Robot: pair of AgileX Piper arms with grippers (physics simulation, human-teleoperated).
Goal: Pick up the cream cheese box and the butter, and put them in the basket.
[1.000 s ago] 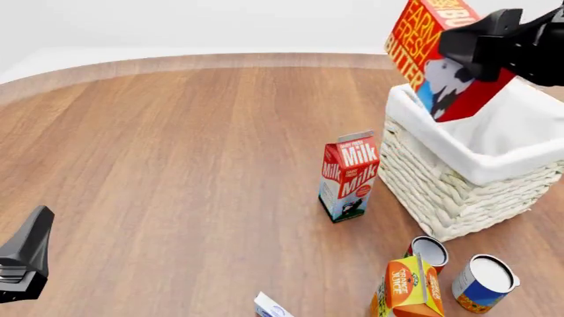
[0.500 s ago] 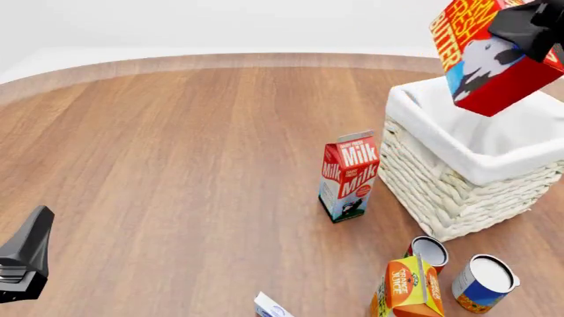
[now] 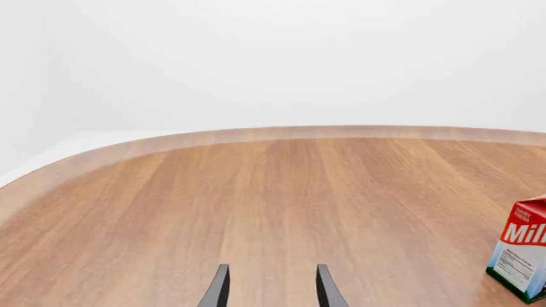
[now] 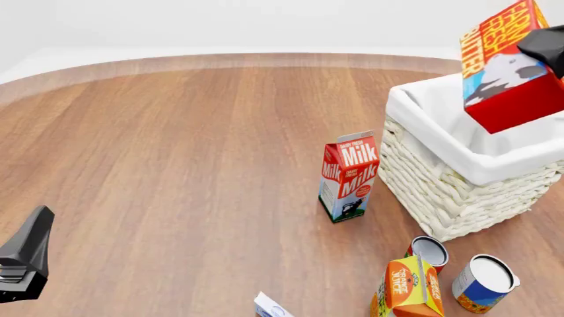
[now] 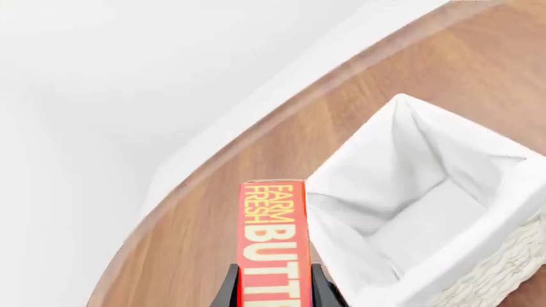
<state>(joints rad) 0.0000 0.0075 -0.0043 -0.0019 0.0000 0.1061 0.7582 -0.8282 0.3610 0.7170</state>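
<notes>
The butter [image 4: 509, 66], a red-orange box with yellow lettering, hangs tilted above the far right part of the basket [image 4: 440, 191]. My right gripper [image 4: 545, 46] is shut on it at the frame's right edge. In the right wrist view the butter [image 5: 273, 236] stands between the two fingers, with the white-lined basket [image 5: 375, 160] below and beyond it. Only a corner of the small white cream cheese box [image 4: 271, 308] shows at the bottom edge of the front view. My left gripper [image 4: 26, 257] rests low at the left, open and holding nothing [image 3: 271, 291].
A red-and-white milk carton [image 4: 350, 175] stands just left of the basket and also shows as the milk carton [image 3: 522, 256] in the left wrist view. In front of the basket are an orange juice carton [image 4: 410, 287] and two cans [image 4: 429, 251] [image 4: 485, 282].
The right gripper has carried the butter to the right and a little lower, from the basket's back-left corner to over its far right side, its side edge now nearer upright. The left arm has not moved.
</notes>
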